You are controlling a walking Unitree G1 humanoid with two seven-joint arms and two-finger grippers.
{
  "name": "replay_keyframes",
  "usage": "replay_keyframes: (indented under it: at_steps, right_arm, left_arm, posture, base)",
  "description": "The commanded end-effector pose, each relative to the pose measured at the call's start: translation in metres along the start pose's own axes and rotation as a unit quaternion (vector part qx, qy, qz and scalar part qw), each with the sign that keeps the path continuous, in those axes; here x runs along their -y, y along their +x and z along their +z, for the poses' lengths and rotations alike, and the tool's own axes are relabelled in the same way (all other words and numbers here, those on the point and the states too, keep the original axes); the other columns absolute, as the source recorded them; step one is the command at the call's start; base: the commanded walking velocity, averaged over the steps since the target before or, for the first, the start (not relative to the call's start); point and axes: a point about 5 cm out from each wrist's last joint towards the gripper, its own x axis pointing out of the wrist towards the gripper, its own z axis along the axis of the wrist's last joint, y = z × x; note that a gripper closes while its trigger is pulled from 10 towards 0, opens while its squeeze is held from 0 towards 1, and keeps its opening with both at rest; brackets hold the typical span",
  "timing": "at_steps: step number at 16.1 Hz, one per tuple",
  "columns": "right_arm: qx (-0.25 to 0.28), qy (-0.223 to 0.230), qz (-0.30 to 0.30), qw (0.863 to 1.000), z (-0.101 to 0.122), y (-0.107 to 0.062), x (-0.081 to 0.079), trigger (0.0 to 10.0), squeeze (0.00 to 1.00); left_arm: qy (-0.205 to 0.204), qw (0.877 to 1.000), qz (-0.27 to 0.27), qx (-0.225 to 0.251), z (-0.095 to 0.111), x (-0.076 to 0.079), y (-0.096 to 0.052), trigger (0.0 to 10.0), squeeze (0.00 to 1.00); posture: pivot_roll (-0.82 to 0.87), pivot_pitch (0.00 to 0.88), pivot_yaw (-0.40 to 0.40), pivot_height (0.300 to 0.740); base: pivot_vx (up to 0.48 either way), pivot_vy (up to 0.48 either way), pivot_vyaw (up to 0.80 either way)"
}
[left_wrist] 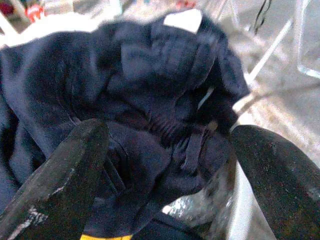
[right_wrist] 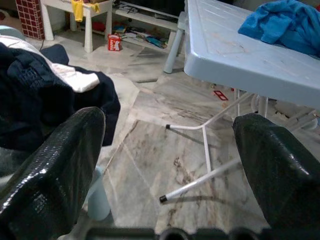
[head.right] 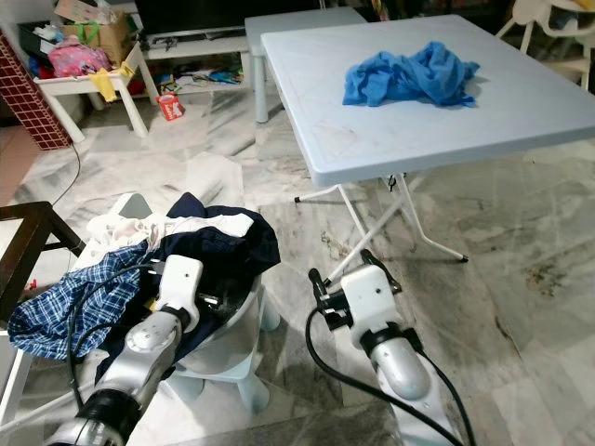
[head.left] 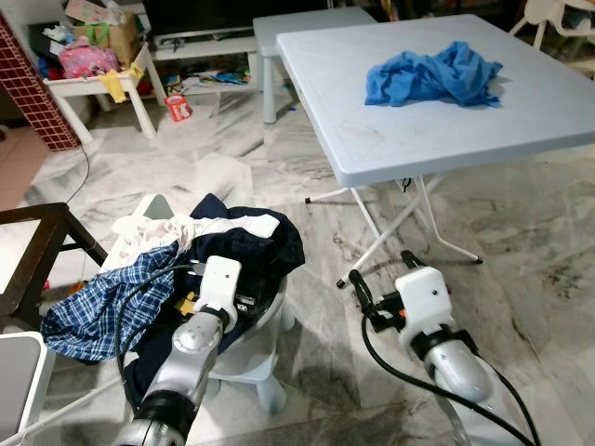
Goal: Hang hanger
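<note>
Marble floor (head.left: 279, 167) spreads across a cluttered room, with a pale folding table (head.left: 437, 102) ahead on the right carrying a crumpled blue cloth (head.left: 432, 74). Lower left, a white stool (head.left: 246, 358) holds a heap of clothes: a dark navy garment (head.left: 251, 246) on top and a blue plaid shirt (head.left: 102, 302) spilling off its side. A yellow piece, likely the hanger, shows among the clothes. Over the navy garment, the left gripper (left_wrist: 167, 150) has its fingers spread wide, holding nothing. Above bare floor beside the stool, the right gripper (right_wrist: 167, 150) is equally wide apart and empty
</note>
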Motion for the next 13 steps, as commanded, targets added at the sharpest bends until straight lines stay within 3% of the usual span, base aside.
replay_keyframes:
  at_steps: [1, 6, 7, 8, 9, 13]
  right_arm:
    - [-0.001, 0.012, 0.009, 1.000, 0.003, -0.005, -0.001, 10.0, 0.00]
    - [-0.036, 0.058, 0.143, 0.987, 0.000, -0.025, -0.030, 10.0, 0.00]
    - [-0.042, 0.050, 0.150, 0.987, -0.001, -0.026, -0.029, 10.0, 0.00]
    - [-0.042, 0.046, 0.151, 0.987, -0.001, -0.026, -0.028, 10.0, 0.00]
    - [-0.043, 0.043, 0.150, 0.987, -0.001, -0.025, -0.027, 10.0, 0.00]
    - [-0.048, 0.041, 0.159, 0.985, -0.002, -0.022, -0.031, 10.0, 0.00]
  left_arm:
    - [0.011, 0.999, 0.023, -0.019, -0.004, -0.006, 0.003, 10.0, 0.00]
    - [0.008, 0.998, 0.043, -0.051, -0.004, -0.019, 0.009, 10.0, 0.00]
    - [0.015, 0.997, 0.052, -0.063, -0.007, -0.022, 0.009, 7.9, 0.00]
    - [0.020, 0.996, 0.056, -0.066, -0.007, -0.024, 0.009, 4.7, 0.00]
    - [0.025, 0.995, 0.063, -0.071, -0.009, -0.026, 0.009, 0.0, 0.00]
    - [0.050, 0.990, 0.096, -0.089, -0.019, -0.035, 0.003, 0.0, 0.00]
  posture:
    - [-0.27, 0.133, 0.064, 0.740]
    - [-0.29, 0.141, 0.083, 0.740]
    - [-0.29, 0.142, 0.084, 0.740]
    - [-0.28, 0.141, 0.084, 0.740]
    - [-0.28, 0.141, 0.083, 0.740]
    - [-0.26, 0.132, 0.080, 0.740]
  base:
    - [0.000, 0.000, 0.00]
    - [0.000, 0.000, 0.00]
    - [0.000, 0.000, 0.00]
    - [0.000, 0.000, 0.00]
    - [0.000, 0.000, 0.00]
    - [0.000, 0.000, 0.00]
